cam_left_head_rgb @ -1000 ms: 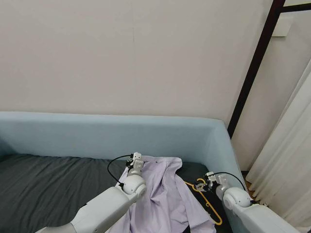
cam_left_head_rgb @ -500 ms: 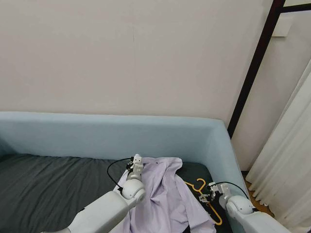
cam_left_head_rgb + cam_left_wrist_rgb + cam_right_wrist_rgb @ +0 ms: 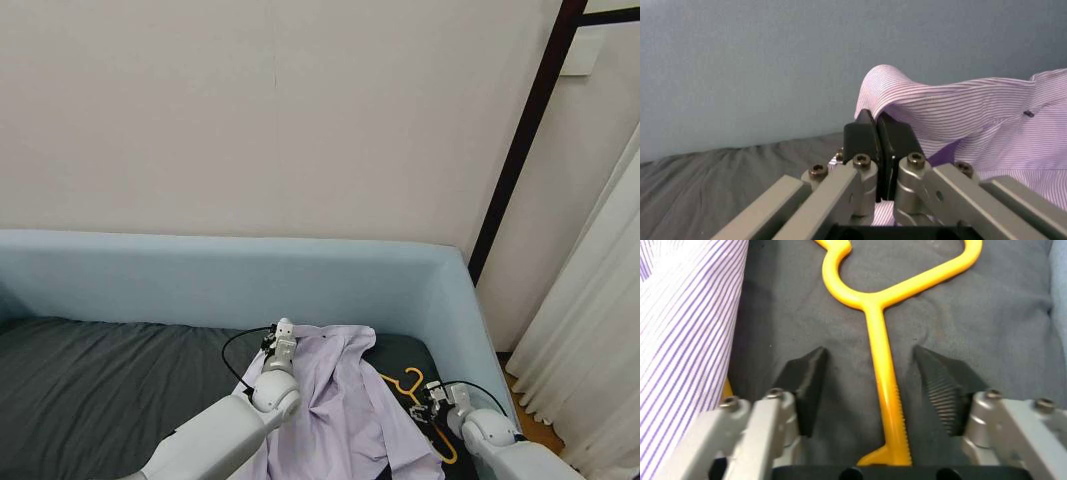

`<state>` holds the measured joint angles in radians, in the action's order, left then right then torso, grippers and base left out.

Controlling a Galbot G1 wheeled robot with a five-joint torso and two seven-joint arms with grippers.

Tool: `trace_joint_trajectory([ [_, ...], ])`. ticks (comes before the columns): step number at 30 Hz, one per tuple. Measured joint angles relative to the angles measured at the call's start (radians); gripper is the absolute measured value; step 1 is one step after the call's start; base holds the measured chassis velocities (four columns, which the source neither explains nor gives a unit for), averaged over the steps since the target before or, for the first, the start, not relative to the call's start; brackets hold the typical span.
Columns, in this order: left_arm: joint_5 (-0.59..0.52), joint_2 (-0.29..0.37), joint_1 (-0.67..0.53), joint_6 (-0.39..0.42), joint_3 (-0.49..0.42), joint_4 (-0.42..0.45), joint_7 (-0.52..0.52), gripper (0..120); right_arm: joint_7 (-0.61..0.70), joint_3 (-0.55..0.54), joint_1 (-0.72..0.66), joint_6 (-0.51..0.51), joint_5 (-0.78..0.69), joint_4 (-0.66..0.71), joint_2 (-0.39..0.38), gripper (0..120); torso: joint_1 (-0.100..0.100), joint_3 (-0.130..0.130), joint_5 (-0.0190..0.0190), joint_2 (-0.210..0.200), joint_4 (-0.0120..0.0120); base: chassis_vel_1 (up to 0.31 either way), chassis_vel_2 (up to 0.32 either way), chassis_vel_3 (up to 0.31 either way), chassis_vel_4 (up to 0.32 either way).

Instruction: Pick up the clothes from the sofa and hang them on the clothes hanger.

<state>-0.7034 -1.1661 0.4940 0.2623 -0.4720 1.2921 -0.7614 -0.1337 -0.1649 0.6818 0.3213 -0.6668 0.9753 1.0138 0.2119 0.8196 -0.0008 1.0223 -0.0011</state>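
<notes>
Right, you're looking at a pale blue sofa [image 3: 250,280] against a plain wall [image 3: 250,120], with its dark grey seat [image 3: 90,380] running out to your left. A dark post [image 3: 520,140] leans up past the sofa's right end, and a white curtain [image 3: 590,330] hangs beyond it.

Your shirt [image 3: 345,400], purple with fine stripes, lies crumpled on the right part of the seat, its upper edge near the foot of the backrest. The yellow hanger [image 3: 881,365] lies flat on the seat just to the right of the shirt, with its hook towards the backrest.

Your left gripper [image 3: 875,122] is at the shirt's top left edge, close to the backrest. Its fingers are pressed together on a fold of the cloth, which rises in a peak straight off the tips.

Your right gripper [image 3: 870,352] is low over the seat with its fingers about half open. One finger sits on each side of the hanger's straight arm, and neither touches it. The shirt's edge lies just beside one finger.

For room, you have the sofa's right armrest [image 3: 455,320] close beside the right gripper and the backrest near both. The seat left of the shirt is open
</notes>
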Motion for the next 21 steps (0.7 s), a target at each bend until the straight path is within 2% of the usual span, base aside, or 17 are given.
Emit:
trace_joint_trajectory([
  [3, 0.003, -0.003, 0.000, -0.002, 0.003, -0.002, 0.003, 0, -0.004, 0.007, 0.002, 0.014, -0.022, -0.006, 0.002, 37, 0.000, 0.000, 0.0000, 0.000, 0.0000, 0.000, 0.000, 0.000, 0.000],
  [7, 0.006, -0.001, -0.002, -0.006, 0.004, -0.002, 0.005, 0, -0.008, 0.023, 0.002, 0.033, -0.050, -0.017, 0.006, 26, 0.000, 0.000, 0.0001, 0.000, 0.0000, 0.000, 0.000, 0.000, 0.000],
  [9, 0.006, -0.001, -0.003, -0.007, 0.004, -0.003, 0.006, 0, -0.019, 0.032, -0.001, 0.044, -0.064, -0.026, 0.005, 15, 0.000, 0.000, 0.0000, 0.000, -0.0001, 0.000, 0.000, 0.000, 0.000],
  [12, 0.006, 0.000, -0.003, -0.007, 0.004, -0.002, 0.006, 0, -0.030, 0.033, -0.002, 0.046, -0.065, -0.029, 0.003, 7, 0.000, 0.000, 0.0000, 0.000, -0.0002, 0.000, 0.000, 0.000, 0.000],
  [21, 0.005, -0.008, -0.002, -0.008, 0.000, -0.002, 0.007, 0, -0.036, 0.035, 0.000, 0.034, -0.062, -0.025, 0.001, 4, 0.000, 0.000, 0.0000, 0.000, -0.0006, 0.000, 0.000, 0.000, 0.000],
])
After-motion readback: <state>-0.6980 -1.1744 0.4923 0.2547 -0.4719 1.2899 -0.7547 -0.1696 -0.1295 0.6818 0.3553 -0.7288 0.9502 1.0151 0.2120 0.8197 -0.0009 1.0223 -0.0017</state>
